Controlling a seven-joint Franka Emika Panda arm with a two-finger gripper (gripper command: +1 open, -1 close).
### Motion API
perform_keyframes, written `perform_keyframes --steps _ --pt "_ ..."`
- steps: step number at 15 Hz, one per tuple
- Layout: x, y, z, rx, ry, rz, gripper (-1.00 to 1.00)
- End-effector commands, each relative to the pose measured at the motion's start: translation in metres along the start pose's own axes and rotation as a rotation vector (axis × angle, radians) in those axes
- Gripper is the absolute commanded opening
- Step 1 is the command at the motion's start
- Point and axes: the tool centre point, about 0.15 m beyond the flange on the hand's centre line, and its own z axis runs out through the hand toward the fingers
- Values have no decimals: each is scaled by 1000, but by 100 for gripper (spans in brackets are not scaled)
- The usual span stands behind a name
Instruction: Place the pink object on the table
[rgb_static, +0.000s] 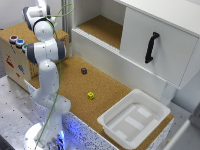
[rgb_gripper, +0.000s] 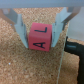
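Observation:
In the wrist view the pink object, a small cube with black letters on its face, sits between the two fingers of my gripper over a cork surface. The jaws stand open, with a narrow gap on each side of the cube. In the exterior view my arm reaches to the upper left, above the cork-topped wooden box. The fingers and the held-between cube are hidden there. The table with its brown cork top lies lower, towards the exterior view's right.
A small dark maroon cube and a yellow-green cube lie on the table. A white tub stands at its near right end. A white cabinet with a black handle rises behind. Coloured buttons sit on the wooden box.

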Motion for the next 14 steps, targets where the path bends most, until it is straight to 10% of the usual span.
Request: perform_keyframes --steps 1,9,14 --pt "-4 9 -31 -108 38 64 -100" --pt "-69 121 -61 -153 71 248 -100" --pt "-119 224 -34 -83 75 337 -100"
